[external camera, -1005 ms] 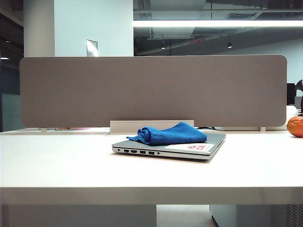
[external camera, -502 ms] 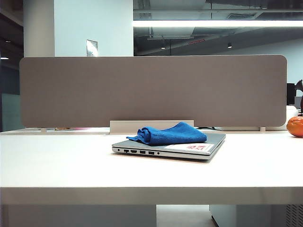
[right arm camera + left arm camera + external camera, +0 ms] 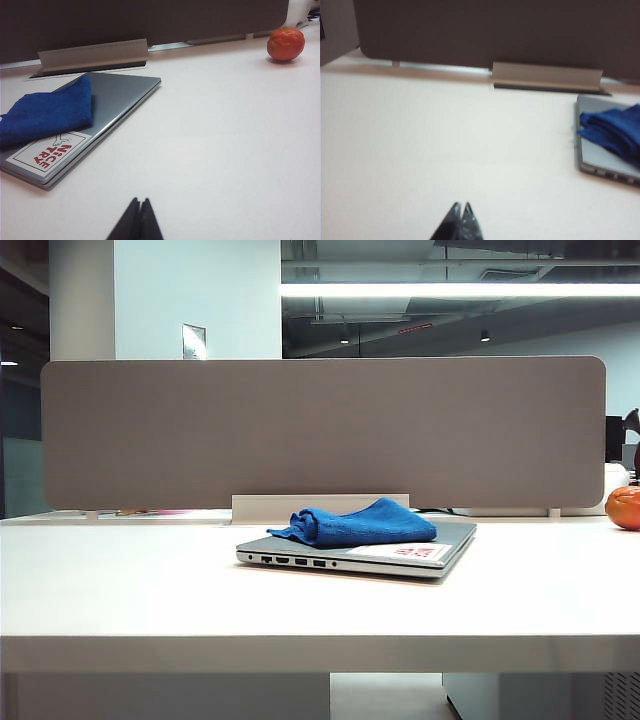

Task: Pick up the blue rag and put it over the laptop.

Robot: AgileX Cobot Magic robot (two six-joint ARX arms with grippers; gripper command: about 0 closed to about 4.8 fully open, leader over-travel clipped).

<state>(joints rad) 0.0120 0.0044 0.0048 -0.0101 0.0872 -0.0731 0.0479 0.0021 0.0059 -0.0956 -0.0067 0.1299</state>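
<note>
- Blue rag [image 3: 358, 524] sits bunched on laptop [image 3: 440, 545]; we judge task ~done.
- Left gripper [image 3: 460, 210] & right gripper [image 3: 139, 206]: tips pressed together, empty, well apart from rag; we keep clear.

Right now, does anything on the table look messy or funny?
Nothing is spilled or broken. The blue rag lies bunched on the closed laptop, covering only part of the lid. An orange fruit sits alone near the divider. The left gripper and right gripper are shut, away from everything.
</note>
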